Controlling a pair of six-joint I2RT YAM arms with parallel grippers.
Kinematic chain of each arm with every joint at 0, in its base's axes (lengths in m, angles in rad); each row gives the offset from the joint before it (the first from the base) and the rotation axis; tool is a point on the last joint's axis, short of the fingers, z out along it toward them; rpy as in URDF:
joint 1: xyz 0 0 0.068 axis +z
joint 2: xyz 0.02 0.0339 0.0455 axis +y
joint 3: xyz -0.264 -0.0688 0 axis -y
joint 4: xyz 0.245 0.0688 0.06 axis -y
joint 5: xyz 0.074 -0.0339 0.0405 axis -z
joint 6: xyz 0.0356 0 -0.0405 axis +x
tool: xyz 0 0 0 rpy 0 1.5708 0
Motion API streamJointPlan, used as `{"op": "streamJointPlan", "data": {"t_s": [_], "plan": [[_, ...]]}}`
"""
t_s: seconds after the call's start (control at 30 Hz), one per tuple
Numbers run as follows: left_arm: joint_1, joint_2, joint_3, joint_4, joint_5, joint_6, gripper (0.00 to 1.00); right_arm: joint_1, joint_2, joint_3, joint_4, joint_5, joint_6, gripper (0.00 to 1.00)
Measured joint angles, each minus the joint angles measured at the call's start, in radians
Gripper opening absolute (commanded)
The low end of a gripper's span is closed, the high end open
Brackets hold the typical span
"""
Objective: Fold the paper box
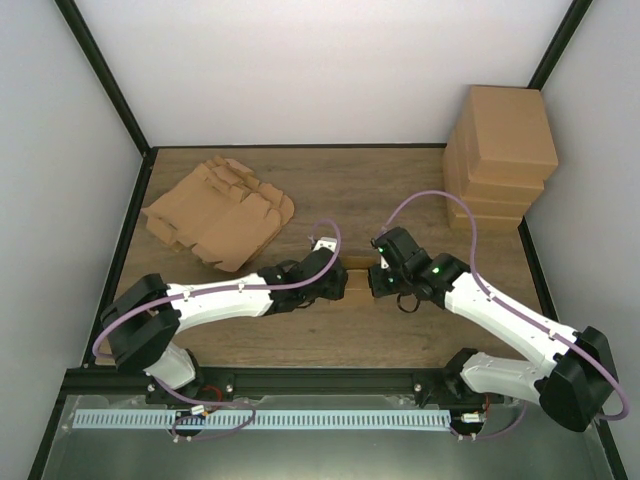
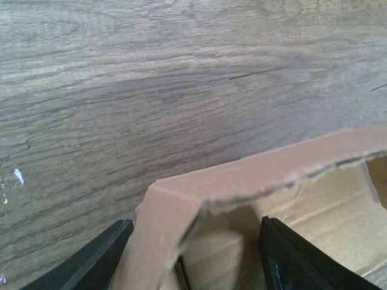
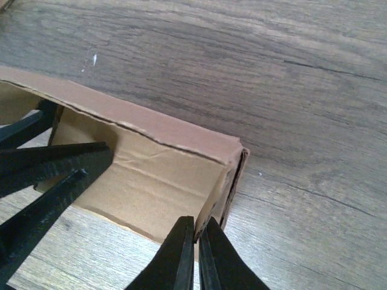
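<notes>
Right gripper (image 3: 195, 222) pinches one end wall of the paper box (image 3: 151, 169) upright; left gripper (image 2: 195, 225) straddles the opposite corner, jaws apart, probably bracing it

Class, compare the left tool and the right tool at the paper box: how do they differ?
The left tool stands open, fingers wide apart; the right tool is shut, fingers almost touching. The left tool straddles a corner wall of the paper box, one finger outside, one inside; the right tool pinches its end wall. Both are black, two-fingered, at opposite ends of one box.
</notes>
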State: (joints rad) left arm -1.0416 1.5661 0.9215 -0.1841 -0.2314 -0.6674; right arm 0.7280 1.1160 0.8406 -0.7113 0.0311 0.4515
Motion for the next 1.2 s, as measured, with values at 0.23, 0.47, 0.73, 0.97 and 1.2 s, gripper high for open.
{"op": "streamJointPlan", "data": {"t_s": [0.23, 0.47, 0.73, 0.97, 1.2], "plan": [[-0.005, 0.003, 0.002, -0.002, -0.014, -0.008, 0.58, 0.0, 0.001, 0.0, -0.039, 0.018, 0.021, 0.02], [-0.006, 0.004, 0.004, -0.004, -0.019, -0.01, 0.58, 0.0, 0.001, 0.0, -0.042, 0.026, 0.04, 0.02], [-0.006, 0.01, 0.016, -0.018, -0.026, -0.009, 0.58, 0.001, 0.002, 0.001, -0.05, 0.042, 0.059, 0.01], [-0.008, 0.01, 0.02, -0.024, -0.031, -0.009, 0.57, 0.001, 0.003, 0.001, -0.059, 0.048, 0.063, 0.01], [-0.008, 0.01, 0.021, -0.027, -0.031, -0.009, 0.57, 0.001, 0.005, 0.001, -0.059, 0.047, 0.063, 0.01]]}}
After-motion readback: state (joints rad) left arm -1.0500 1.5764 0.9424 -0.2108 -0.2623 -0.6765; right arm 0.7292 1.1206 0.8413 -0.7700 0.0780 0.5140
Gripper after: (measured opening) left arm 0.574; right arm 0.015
